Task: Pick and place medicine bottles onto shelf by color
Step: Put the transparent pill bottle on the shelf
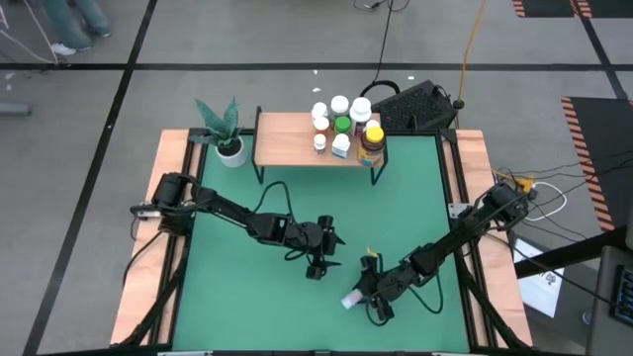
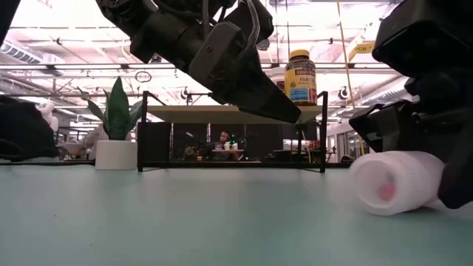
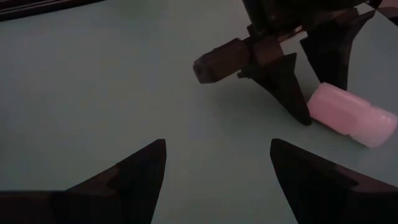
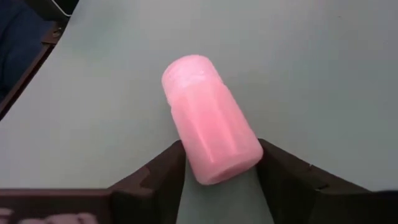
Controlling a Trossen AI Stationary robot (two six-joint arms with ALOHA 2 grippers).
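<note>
A: What is the right gripper (image 4: 219,180) doing?
B: Its fingers sit on either side of the pink bottle (image 4: 210,118), which lies on its side on the green table (image 1: 297,297); I cannot tell whether they grip it.
A: The left gripper (image 1: 324,255)?
B: Spread, holding nothing, nearby.
A: The shelf (image 1: 297,138)?
B: Well apart at the far edge, bearing bottles.

Two dark jointed arms (black cables looped alongside), pointed fingers
</note>
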